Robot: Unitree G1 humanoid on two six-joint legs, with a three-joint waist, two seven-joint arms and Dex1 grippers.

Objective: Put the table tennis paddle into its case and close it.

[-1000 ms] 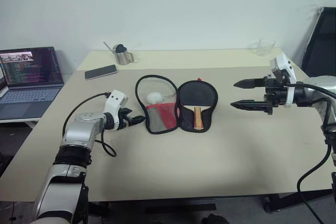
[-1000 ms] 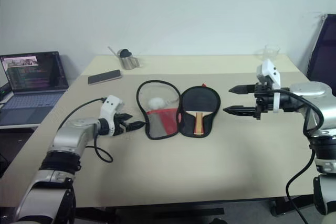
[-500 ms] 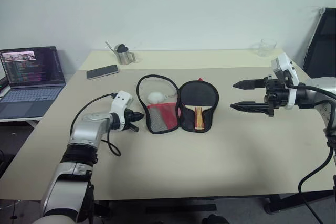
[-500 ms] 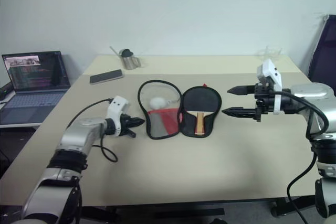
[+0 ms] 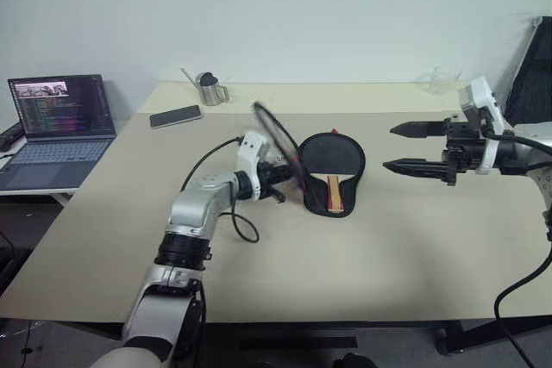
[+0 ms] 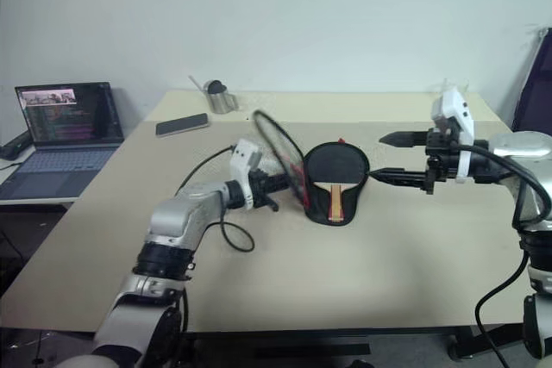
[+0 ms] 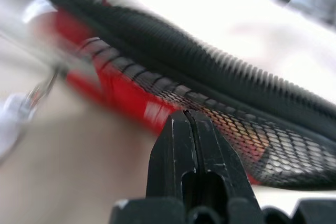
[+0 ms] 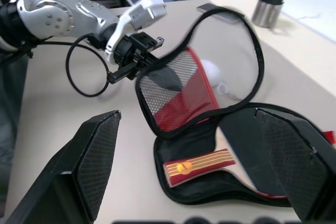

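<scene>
A: I'm looking at one paddle (image 5: 330,164) lying flat in the lower half of the case (image 5: 321,200), on the table (image 5: 388,239). Its long axis is running toward me: the round black rubber head is lying at the far end, and the pale wooden handle (image 5: 334,195) with its red-yellow stripes is pointing at the near edge.

B: And the lid?

A: I'm seeing the lid (image 8: 181,85) standing up on edge, tilted over the paddle. It's soft black fabric with a ribbed zipper rim, black mesh over a red panel. The left gripper (image 6: 278,185) is pushing that lid from its outer side, fingers (image 7: 195,153) pressed fully together, the mesh just past their tips.

B: The right one?

A: I'm holding the right gripper (image 5: 398,147) spread wide with nothing between its two black fingers, hovering beside the case. The paddle's head is lying just beyond those fingertips.

B: Anything else?

A: One white ball (image 8: 212,70) is hanging behind the lid.
</scene>
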